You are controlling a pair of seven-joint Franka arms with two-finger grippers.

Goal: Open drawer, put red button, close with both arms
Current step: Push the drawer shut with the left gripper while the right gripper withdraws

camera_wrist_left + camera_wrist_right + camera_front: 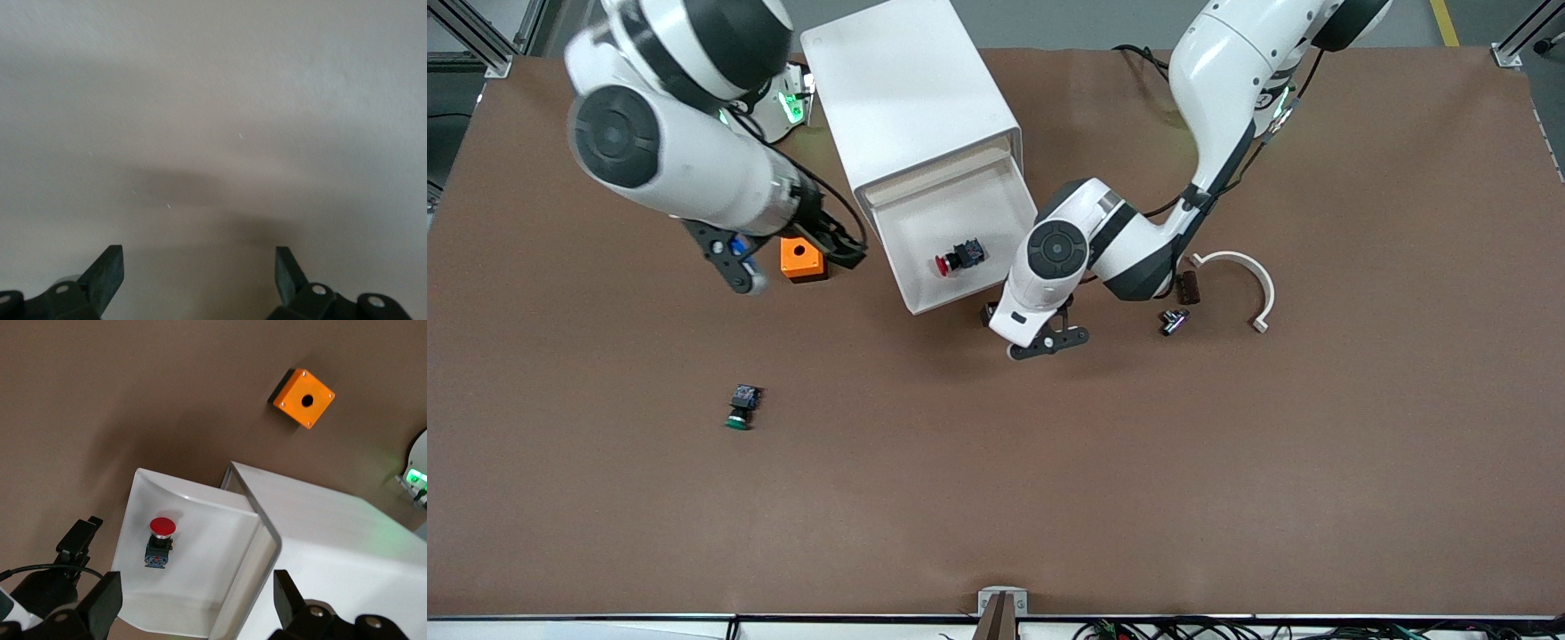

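Note:
The red button point(958, 257) lies on its side inside the open white drawer point(911, 293), red cap toward the right arm's end. In the right wrist view the button point(160, 540) rests on the drawer floor point(207, 540). My left gripper point(1047, 342) is open and empty, low over the table just in front of the drawer's front corner. Its wrist view shows the open fingers point(110, 267) over a plain pale surface. My right gripper point(838, 247) is open and empty, up in the air beside the drawer and over the orange box. Its fingertips point(107, 593) frame the drawer.
The white cabinet point(907, 89) stands at the back, drawer pulled toward the front camera. An orange box point(801, 260) sits beside the drawer. A green-capped button point(741, 407) lies nearer the camera. A white curved piece point(1249, 276) and small dark parts point(1174, 320) lie toward the left arm's end.

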